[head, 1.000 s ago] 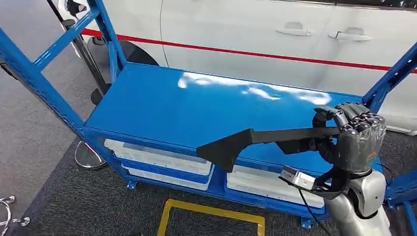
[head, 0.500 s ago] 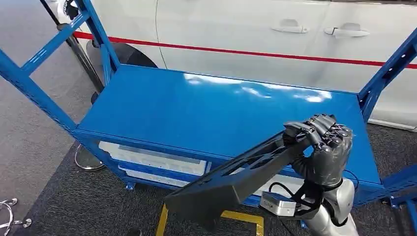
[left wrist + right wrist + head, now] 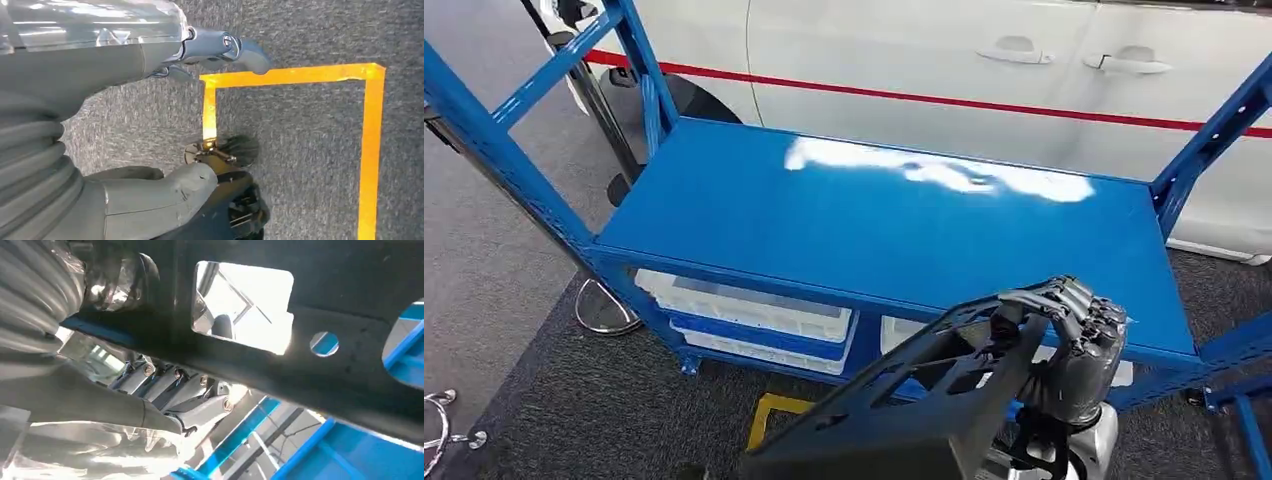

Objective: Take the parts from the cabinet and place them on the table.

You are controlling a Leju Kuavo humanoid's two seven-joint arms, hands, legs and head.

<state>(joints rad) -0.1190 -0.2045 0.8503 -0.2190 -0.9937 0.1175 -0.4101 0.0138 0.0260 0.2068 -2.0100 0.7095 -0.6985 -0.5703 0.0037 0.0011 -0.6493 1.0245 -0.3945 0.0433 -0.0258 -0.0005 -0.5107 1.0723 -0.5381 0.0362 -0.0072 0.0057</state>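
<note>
The robot's right hand [image 3: 1074,350] is closed around a big black part [image 3: 904,420]. It holds the part by one end, low down in front of the blue surface [image 3: 874,220] and not yet on it. The long end sticks out down toward the floor, away from the hand.

The part looks flat, hard and stiff, with holes cut in it. I think it will not bend. It looks like plastic or thin metal, so maybe not too heavy, but it is long, and holding it at one end could make it tip or twist. A hold nearer the middle, by one of the holes, would feel safer.

The left hand [image 3: 165,200] hangs down over the grey carpet [image 3: 310,150], near a yellow line [image 3: 370,150]. It is open.

White bins [image 3: 744,310] sit on the shelf under the surface. A white car [image 3: 924,60] stands behind.
</note>
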